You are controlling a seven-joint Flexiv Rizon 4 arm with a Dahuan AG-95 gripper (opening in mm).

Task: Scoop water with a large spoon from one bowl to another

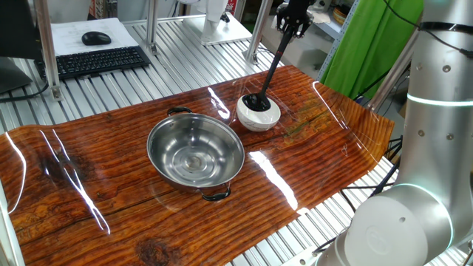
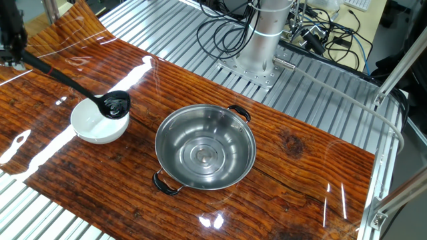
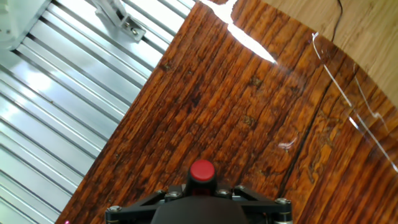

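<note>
My gripper [image 1: 293,24] is shut on the top of the large spoon's handle [image 1: 275,65], high at the back of the table. The black ladle slants down, and its scoop [image 2: 114,104] hangs just above the small white bowl [image 2: 91,127]. The big steel bowl [image 1: 196,151] stands next to the white bowl in the middle of the table, with a faint shine of water [image 2: 205,155] at its bottom. In the hand view I see only the gripper's fingers and the red-tipped end of the ladle's handle above the wooden tabletop [image 3: 249,106]; both bowls are out of that view.
A keyboard [image 1: 100,60] and a mouse [image 1: 96,38] lie on the metal surface beyond the wood-grain sheet. The robot base [image 2: 260,40] with cables stands behind the table. A green cloth [image 1: 369,44] hangs at the right.
</note>
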